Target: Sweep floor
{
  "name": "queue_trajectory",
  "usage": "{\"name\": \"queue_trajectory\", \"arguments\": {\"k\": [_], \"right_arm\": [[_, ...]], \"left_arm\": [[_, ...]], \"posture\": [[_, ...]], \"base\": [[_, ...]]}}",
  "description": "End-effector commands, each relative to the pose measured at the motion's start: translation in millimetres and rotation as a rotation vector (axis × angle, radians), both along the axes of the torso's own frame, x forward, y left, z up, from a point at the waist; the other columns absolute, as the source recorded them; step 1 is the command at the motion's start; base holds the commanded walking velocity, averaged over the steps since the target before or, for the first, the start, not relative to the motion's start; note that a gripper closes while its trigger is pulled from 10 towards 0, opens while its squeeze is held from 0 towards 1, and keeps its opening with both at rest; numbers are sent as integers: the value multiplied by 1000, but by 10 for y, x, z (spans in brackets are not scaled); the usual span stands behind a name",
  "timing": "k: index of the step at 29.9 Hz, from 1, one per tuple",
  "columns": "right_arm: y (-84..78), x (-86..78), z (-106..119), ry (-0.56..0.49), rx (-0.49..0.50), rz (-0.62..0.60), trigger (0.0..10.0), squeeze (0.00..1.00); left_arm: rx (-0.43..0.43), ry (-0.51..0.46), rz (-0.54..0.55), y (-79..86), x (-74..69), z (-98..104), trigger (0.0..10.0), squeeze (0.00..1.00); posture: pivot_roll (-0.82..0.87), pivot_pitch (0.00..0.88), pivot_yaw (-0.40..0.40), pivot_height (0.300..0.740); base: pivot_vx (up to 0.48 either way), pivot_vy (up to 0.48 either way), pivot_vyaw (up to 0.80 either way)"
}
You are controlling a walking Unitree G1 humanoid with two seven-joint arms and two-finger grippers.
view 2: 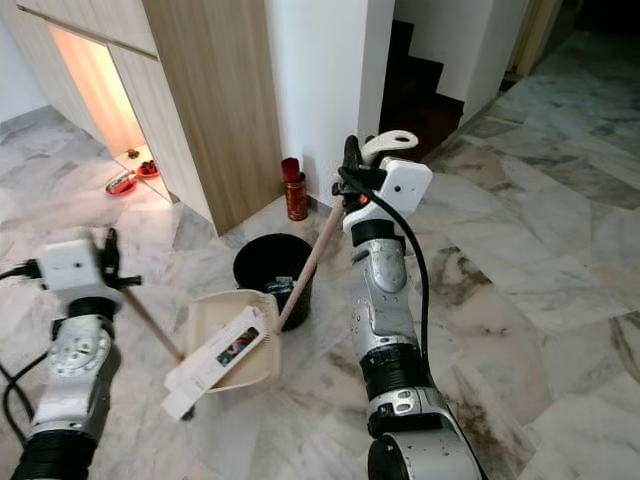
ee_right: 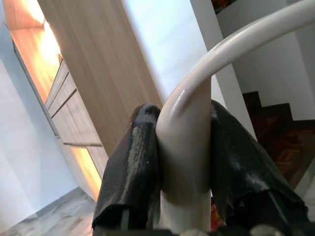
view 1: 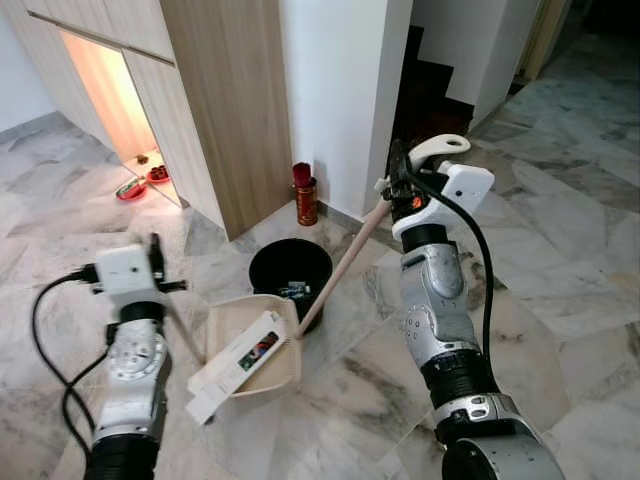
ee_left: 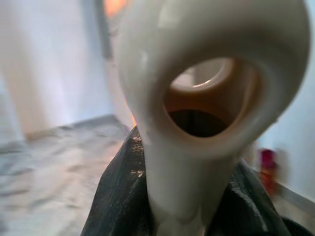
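Left gripper clamps broom (view 1: 340,268), right gripper clamps dustpan (view 1: 250,345) handle over bin (view 1: 290,272) — box (view 1: 237,365) may miss, hit floor.

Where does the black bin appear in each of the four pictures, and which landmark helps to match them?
Left eye view: the black bin stands just left of centre, behind the beige dustpan.
Right eye view: it stands left of centre.
Left wrist view: cannot be made out.
Right wrist view: cannot be made out.
Shared landmark: the red canister by the white wall, seen blurred in the left wrist view.
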State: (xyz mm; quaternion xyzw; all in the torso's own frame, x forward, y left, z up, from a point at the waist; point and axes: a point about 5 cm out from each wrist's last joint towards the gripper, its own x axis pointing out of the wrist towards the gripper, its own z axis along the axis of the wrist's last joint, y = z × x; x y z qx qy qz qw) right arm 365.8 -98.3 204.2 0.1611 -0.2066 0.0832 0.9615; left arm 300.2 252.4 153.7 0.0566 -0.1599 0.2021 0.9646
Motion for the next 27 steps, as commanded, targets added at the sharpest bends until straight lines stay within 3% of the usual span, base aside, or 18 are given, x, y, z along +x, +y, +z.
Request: {"name": "queue_trajectory", "arguments": {"k": [1, 10, 14, 22, 27], "right_arm": [[10, -18, 160, -60, 31, 6, 10000, 0], [45, -18, 136, -45, 36, 15, 10000, 0], [-14, -17, 221, -75, 51, -26, 10000, 0], [-59, -52, 461, -193, 45, -105, 10000, 0], [-120, -52, 554, -223, 53, -201, 10000, 0]], "left_arm": [[50, -108, 27, 71, -15, 244, 10000, 0], [81, -83, 77, 205, -54, 238, 10000, 0], [60, -12, 43, 176, -65, 75, 10000, 0], [21, 80, -76, -124, -78, -222, 10000, 0], [15, 84, -127, -268, -73, -254, 10000, 0]], "posture": [[85, 0, 64, 740], [94, 0, 60, 740], [93, 0, 59, 740], [90, 0, 61, 740], [95, 0, 60, 740]], "base": [[0, 0, 0], [0, 0, 0], [0, 0, 0], [0, 0, 0], [0, 0, 0]]}}
